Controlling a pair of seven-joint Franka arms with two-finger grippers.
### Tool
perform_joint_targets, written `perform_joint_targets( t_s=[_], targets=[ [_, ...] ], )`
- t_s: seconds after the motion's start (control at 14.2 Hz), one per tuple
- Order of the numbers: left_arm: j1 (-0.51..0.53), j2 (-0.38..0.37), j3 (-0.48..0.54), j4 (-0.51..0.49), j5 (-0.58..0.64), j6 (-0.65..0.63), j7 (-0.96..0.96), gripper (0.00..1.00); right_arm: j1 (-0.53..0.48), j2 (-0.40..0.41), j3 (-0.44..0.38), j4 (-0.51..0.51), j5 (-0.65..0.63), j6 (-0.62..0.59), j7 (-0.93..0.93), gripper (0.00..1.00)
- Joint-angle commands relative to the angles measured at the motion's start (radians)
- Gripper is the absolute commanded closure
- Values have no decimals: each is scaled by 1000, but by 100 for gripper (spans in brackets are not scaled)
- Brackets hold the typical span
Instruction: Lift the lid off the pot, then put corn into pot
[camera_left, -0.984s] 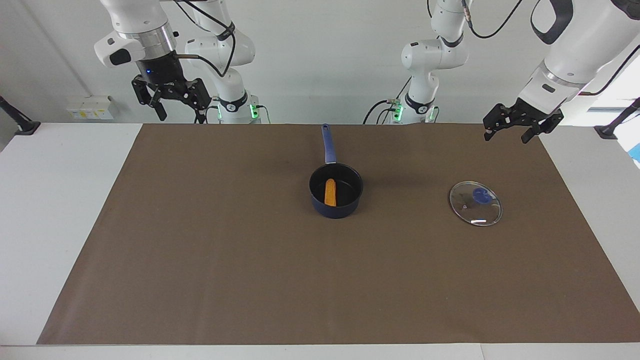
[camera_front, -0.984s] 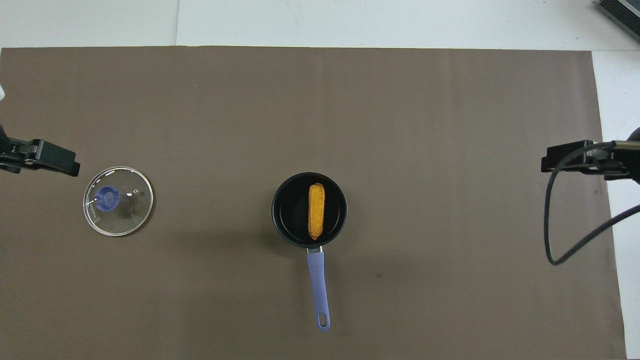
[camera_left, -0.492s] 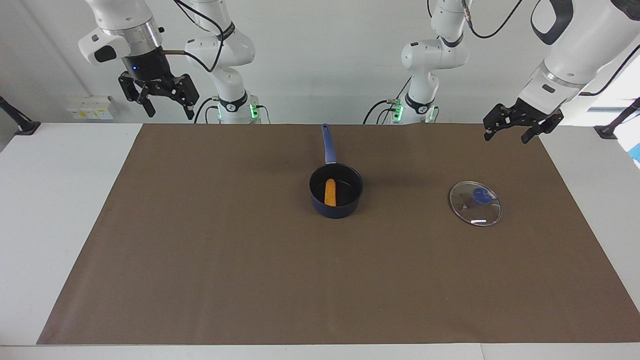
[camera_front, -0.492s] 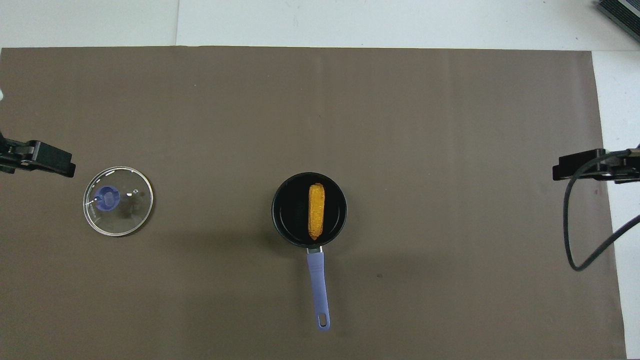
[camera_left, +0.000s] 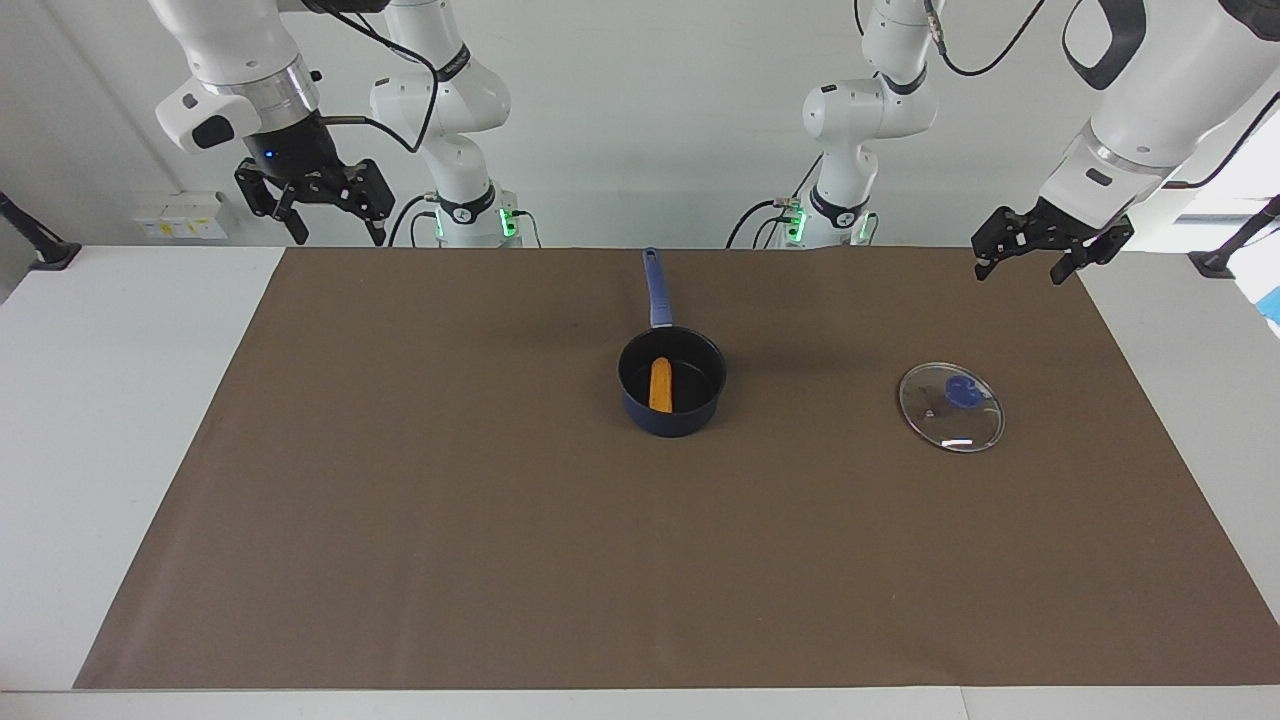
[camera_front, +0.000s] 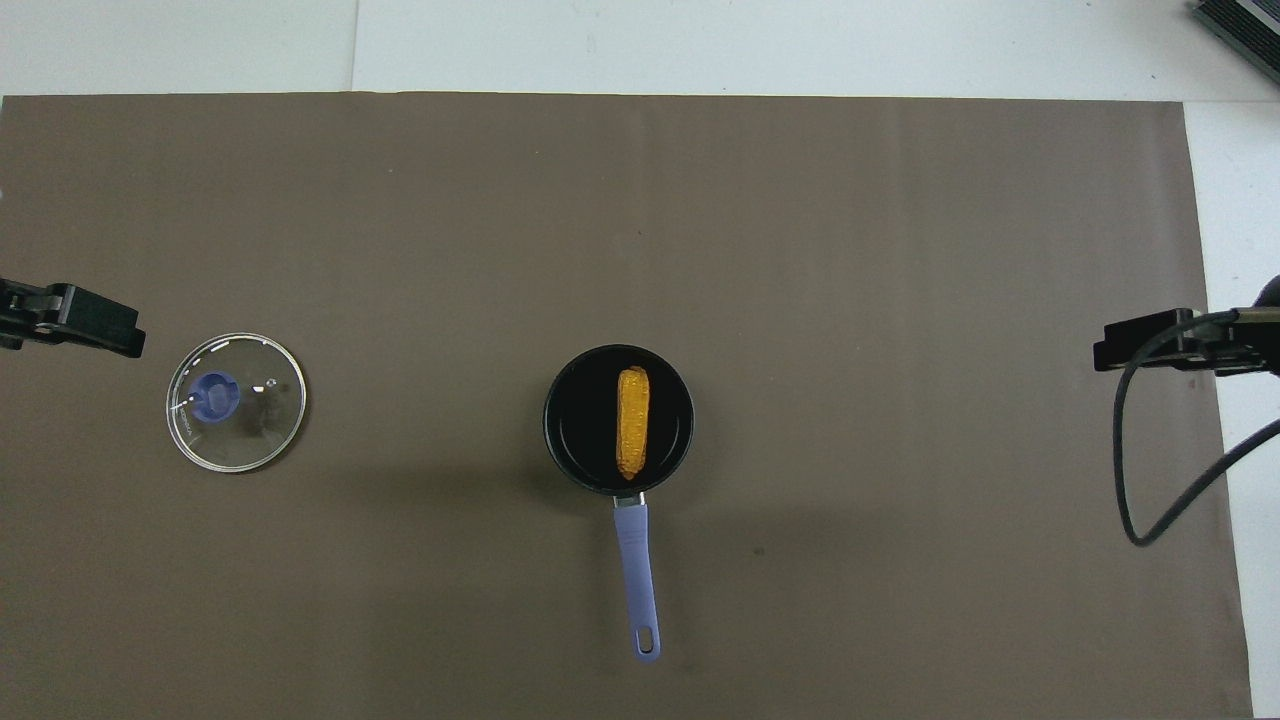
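Evidently the task looked finished: the corn (camera_left: 660, 385) lay inside the pot (camera_left: 672, 381), and the lid (camera_left: 951, 407) rested flat well apart from the pot toward the left arm's end. The left gripper (camera_left: 1030, 262) and right gripper (camera_left: 312, 212) both hung spread and empty, far from the pot.

No legible text — no labels, brands, numbers, signs.

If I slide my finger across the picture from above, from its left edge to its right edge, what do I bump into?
Left tool → lid → pot with the corn lying inside it → right tool, all above or on the brown mat.
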Motion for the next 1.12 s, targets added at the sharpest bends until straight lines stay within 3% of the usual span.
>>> perform_joint_targets(
  t_s=[0.0,0.28,0.49,1.05],
  targets=[
    [1,-4,-3,15,12,-21,7,0,-9,-27,6,-25,-7,25,-31,0],
    [-11,-8,10,17,12,-44,7,0,-12,-18,7,12,-23,-4,-25,0],
    [-103,-12,87,17,11,-47,5,0,-20,-13,3,33,9,-15,-1,0],
    [-106,-44,93,4,11,-48,4,0,-20,-19,3,24,3,-3,-7,0]
  ],
)
